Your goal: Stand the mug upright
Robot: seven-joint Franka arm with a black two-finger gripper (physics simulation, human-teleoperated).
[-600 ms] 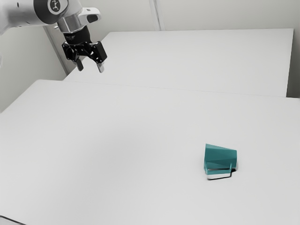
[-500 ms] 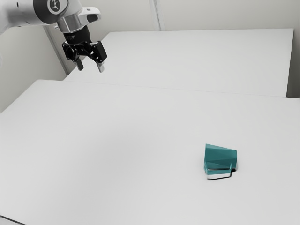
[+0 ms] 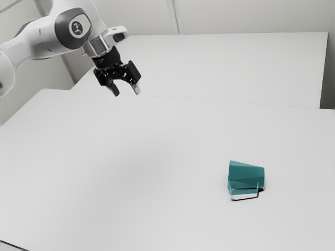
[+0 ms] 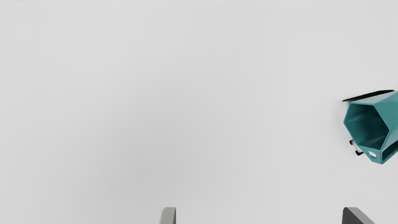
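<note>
Jaws are hanging wide above the tabletop [image 3: 131, 157], well apart from a teal, six-sided mug [image 3: 246, 175] that is lying there on its side, mouth facing the exterior view's left, long axis running left to right.

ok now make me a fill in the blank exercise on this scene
The faceted teal mug lies on its ____ on the plain white table.
The mug's open mouth has an outline with ____ straight edges.
The black two-finger gripper has its fingers spread ____, not together.

Missing words: side; six; apart
</note>
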